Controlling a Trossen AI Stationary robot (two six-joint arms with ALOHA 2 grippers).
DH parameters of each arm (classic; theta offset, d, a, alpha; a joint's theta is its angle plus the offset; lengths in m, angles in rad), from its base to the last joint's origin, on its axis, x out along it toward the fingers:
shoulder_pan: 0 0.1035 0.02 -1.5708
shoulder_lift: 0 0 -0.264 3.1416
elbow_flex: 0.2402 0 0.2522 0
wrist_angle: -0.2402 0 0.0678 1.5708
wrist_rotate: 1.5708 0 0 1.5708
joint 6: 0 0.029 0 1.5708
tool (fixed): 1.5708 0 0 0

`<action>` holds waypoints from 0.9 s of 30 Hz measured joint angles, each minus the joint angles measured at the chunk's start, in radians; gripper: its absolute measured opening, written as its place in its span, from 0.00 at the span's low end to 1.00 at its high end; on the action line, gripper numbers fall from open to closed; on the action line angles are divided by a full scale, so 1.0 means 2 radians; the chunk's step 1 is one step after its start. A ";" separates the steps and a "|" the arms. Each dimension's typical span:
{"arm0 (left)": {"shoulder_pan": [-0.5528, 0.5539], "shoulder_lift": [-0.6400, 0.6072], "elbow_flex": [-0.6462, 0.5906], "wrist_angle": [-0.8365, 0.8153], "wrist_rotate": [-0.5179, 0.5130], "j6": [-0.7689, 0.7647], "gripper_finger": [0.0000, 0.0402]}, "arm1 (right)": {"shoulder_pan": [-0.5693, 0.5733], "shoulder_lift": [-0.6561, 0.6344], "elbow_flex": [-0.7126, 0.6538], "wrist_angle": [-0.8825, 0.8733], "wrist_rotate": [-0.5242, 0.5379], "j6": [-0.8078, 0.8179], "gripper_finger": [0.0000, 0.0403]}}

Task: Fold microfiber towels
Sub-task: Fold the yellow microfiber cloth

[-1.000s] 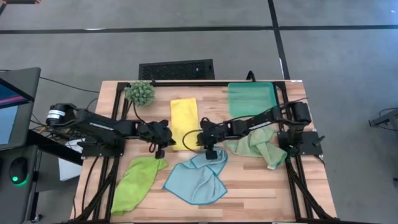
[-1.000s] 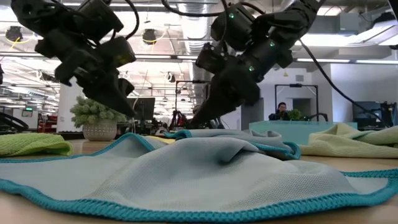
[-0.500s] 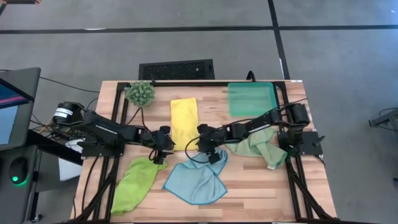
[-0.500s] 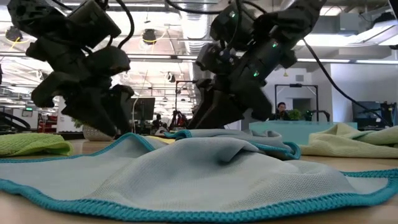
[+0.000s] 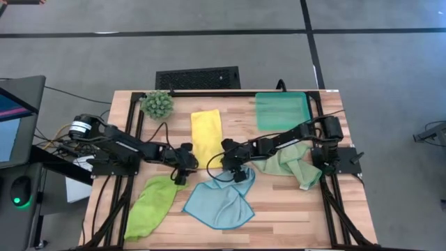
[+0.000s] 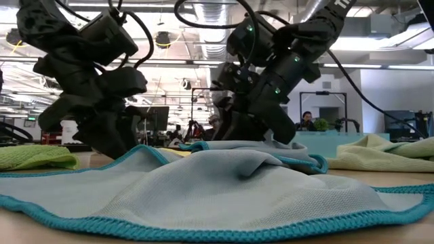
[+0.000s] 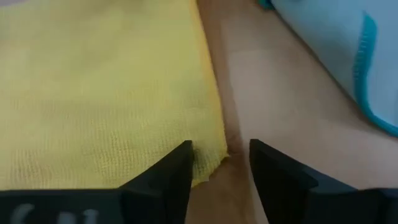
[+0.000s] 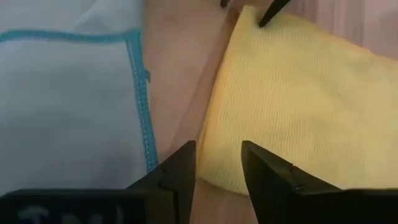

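While the lime towel (image 5: 152, 206) lies crumpled left, the left gripper (image 7: 219, 163) and right gripper (image 8: 217, 163), both parted and empty, straddle the near corners of the flat, folded yellow towel (image 5: 206, 137); the blue towel (image 5: 221, 199) lies rumpled in front, the sage towel (image 5: 289, 163) right

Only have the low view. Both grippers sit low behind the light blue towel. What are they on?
Observer: Left wrist view shows the left gripper open, straddling a corner of the yellow towel.
Operator: Right one?
Observer: The right gripper is open too, over the yellow towel's edge, beside the light blue towel.
Operator: Yellow lying flat?
Observer: From the high view, it is a narrow flat strip between the plant and the teal tray.
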 joint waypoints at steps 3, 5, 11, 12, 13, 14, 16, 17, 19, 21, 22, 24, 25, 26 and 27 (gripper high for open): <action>0.007 0.000 0.000 -0.002 -0.003 -0.008 0.30 | 0.001 0.000 0.000 -0.004 -0.002 0.004 0.36; 0.011 0.000 0.000 -0.003 -0.005 -0.013 0.26 | 0.000 0.000 0.000 -0.010 -0.008 0.004 0.35; 0.016 0.000 0.000 -0.004 -0.009 -0.012 0.16 | 0.000 0.000 0.000 -0.011 -0.015 0.012 0.33; 0.016 0.000 0.000 -0.005 -0.010 -0.012 0.14 | -0.001 0.000 0.000 -0.011 -0.015 0.017 0.33; 0.016 0.000 0.000 -0.006 -0.010 -0.012 0.13 | -0.003 0.000 0.000 -0.009 -0.015 0.022 0.33; 0.016 0.000 0.000 -0.006 -0.011 -0.012 0.11 | -0.005 0.000 0.000 -0.009 -0.018 0.030 0.33; 0.016 0.000 0.000 -0.008 -0.011 -0.012 0.08 | -0.010 0.000 0.000 -0.012 -0.025 0.051 0.33; 0.016 0.000 0.000 -0.008 -0.012 -0.012 0.06 | -0.012 0.000 0.000 -0.014 -0.029 0.058 0.33; 0.016 0.000 0.000 -0.008 -0.013 -0.012 0.02 | -0.014 0.000 0.000 -0.023 -0.032 0.061 0.33; 0.016 0.000 0.000 -0.009 -0.013 -0.012 0.01 | -0.015 0.000 0.000 -0.028 -0.032 0.061 0.32; 0.016 0.000 0.000 -0.009 -0.012 -0.012 0.01 | -0.015 0.000 0.000 -0.026 -0.033 0.062 0.32; 0.016 0.000 -0.001 -0.009 -0.011 -0.012 0.02 | -0.015 0.020 0.002 -0.001 -0.034 0.062 0.31; 0.016 0.000 -0.001 -0.009 -0.011 -0.012 0.02 | -0.014 0.024 0.001 0.006 -0.038 0.064 0.31; 0.016 0.000 -0.001 -0.009 -0.011 -0.012 0.01 | -0.014 0.028 0.002 0.007 -0.037 0.068 0.31; 0.016 0.000 -0.001 -0.010 -0.010 -0.012 0.01 | -0.014 0.034 0.004 0.007 -0.037 0.073 0.30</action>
